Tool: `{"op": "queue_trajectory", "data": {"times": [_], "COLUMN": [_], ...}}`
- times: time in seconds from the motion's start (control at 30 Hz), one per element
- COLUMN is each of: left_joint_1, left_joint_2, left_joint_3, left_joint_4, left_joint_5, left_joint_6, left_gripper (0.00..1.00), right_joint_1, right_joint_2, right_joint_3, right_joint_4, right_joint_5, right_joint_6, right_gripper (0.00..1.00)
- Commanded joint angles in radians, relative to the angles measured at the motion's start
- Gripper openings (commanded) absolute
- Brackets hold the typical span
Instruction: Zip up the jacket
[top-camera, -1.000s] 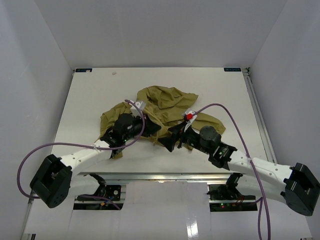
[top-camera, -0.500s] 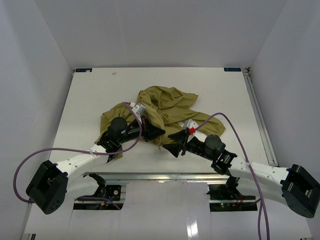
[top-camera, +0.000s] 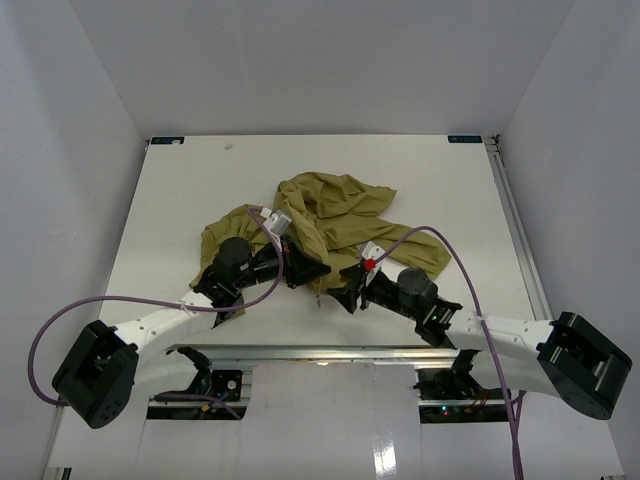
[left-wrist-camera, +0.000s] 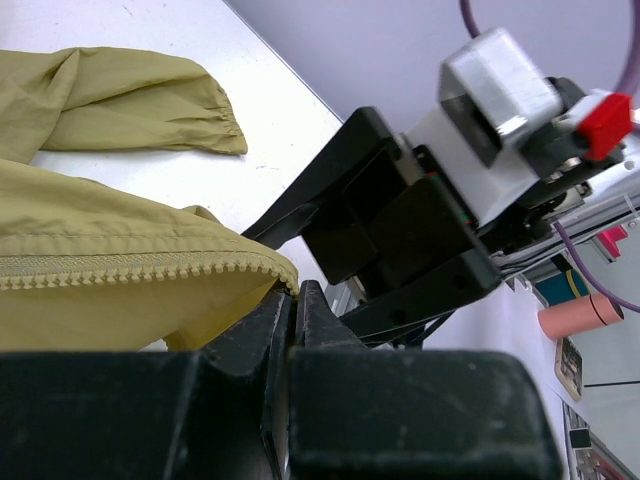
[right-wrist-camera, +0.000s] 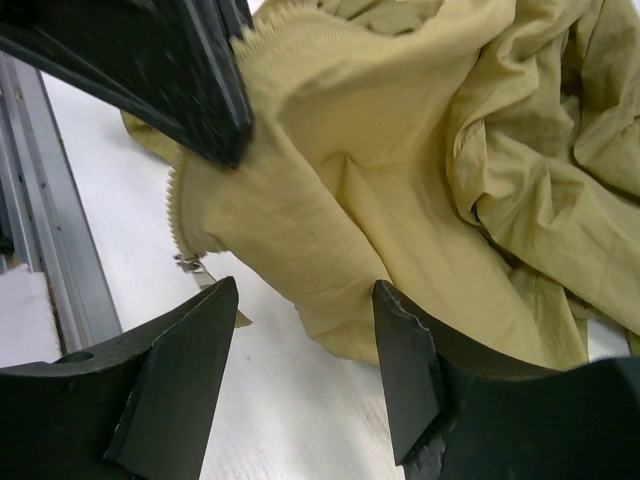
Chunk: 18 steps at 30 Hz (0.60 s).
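Observation:
The olive jacket (top-camera: 330, 205) lies crumpled on the white table (top-camera: 180, 200), its front edge near the arms. My left gripper (top-camera: 318, 270) is shut on the jacket's zipper edge (left-wrist-camera: 150, 268) and lifts it well up; the toothed edge ends right at the fingertips. My right gripper (top-camera: 340, 297) is open, just right of the left one, well above the table. In the right wrist view its fingers (right-wrist-camera: 185, 345) straddle the jacket's lower hem (right-wrist-camera: 330, 300). The metal zipper slider (right-wrist-camera: 192, 266) hangs at the hem's left end, beside the left finger.
The table's near metal rail (right-wrist-camera: 40, 200) runs just in front of both grippers. A jacket sleeve with a gathered cuff (left-wrist-camera: 215, 120) lies to the right of the grippers. White walls (top-camera: 60, 150) enclose the table on three sides.

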Motion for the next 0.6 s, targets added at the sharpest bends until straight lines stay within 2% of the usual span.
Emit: {"op": "queue_trajectory", "data": {"times": [0.0,0.1,0.23,0.3,0.33,0.37,0.47,0.57], "left_joint_1": [0.008,0.011,0.016,0.019,0.020,0.021,0.023,0.023], "left_joint_2": [-0.023,-0.024,-0.021,-0.024,-0.027,-0.030,-0.038,-0.059], "left_joint_3": [-0.015,-0.018,-0.026,-0.030,-0.029,-0.029,-0.026,-0.033], "left_joint_4": [0.059,0.066,0.069,0.064,0.058,0.052,0.029,-0.036], "left_joint_5": [0.052,0.059,0.059,0.057,0.056,0.054,0.049,0.019], "left_joint_6": [-0.009,-0.010,-0.019,-0.025,-0.026,-0.026,-0.018,0.004], "left_gripper": [0.08,0.13,0.21,0.25,0.26,0.27,0.31,0.39], "right_joint_1": [-0.015,-0.026,-0.028,-0.027,-0.027,-0.027,-0.028,-0.028], "right_joint_2": [0.052,0.075,0.074,0.067,0.064,0.062,0.051,0.020], "right_joint_3": [0.032,0.017,0.005,0.000,0.001,0.003,0.014,0.016], "right_joint_4": [0.104,0.184,0.227,0.242,0.244,0.241,0.199,0.171], "right_joint_5": [-0.017,-0.046,-0.104,-0.140,-0.151,-0.155,-0.174,-0.170], "right_joint_6": [-0.037,-0.037,-0.038,-0.037,-0.037,-0.037,-0.037,-0.007], "right_gripper": [0.62,0.51,0.29,0.22,0.13,0.08,0.08,0.08]}}
